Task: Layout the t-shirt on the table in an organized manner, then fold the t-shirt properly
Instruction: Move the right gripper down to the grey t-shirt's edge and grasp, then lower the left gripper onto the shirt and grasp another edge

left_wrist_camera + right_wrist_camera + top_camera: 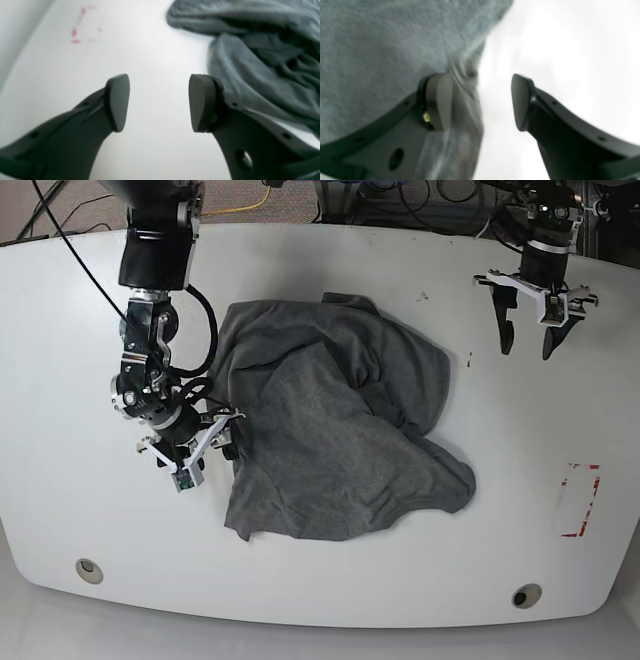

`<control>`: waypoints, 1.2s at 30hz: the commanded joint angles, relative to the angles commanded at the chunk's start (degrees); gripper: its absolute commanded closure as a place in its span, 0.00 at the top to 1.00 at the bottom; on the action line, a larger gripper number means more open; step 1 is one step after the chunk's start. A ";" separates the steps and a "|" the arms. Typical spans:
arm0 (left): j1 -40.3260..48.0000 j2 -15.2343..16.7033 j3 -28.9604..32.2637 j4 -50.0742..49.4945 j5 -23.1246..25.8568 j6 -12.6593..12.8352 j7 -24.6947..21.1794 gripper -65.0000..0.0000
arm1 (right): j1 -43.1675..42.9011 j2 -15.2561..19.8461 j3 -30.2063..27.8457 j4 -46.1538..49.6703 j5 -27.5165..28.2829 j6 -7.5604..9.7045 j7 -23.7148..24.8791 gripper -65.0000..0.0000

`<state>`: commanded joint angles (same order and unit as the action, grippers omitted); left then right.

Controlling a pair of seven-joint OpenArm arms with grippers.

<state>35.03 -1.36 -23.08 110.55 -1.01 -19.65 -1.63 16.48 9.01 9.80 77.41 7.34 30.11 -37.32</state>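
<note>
At the near edge of the white desk [330,605] nothing is folded yet: the t-shirt [335,430] lies rumpled mid-desk, so the laying-out step is in hand. The right claw [198,442] sits released at the shirt's side edge, one pad over cloth, the other over bare desk. Next it should clench that hem and draw it outward. Farthest off, the left claw [530,330] hangs released, well apart from the cloth, and must come in
</note>
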 joint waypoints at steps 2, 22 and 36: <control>-0.26 0.00 0.00 0.00 0.00 0.00 0.00 0.54 | 1.23 0.00 0.00 -2.64 0.00 0.70 0.00 0.56; -1.58 -0.09 0.00 0.00 0.09 0.00 0.09 0.54 | 4.75 -1.67 0.00 -16.70 -0.09 3.08 5.54 0.55; -2.99 0.00 0.35 -0.09 0.00 0.00 3.16 0.55 | 4.57 -1.67 0.00 -16.62 -0.09 3.43 5.36 0.01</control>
<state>32.04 -1.36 -22.73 110.46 -1.01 -19.65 1.54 21.05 7.34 9.80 60.79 7.25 33.54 -31.96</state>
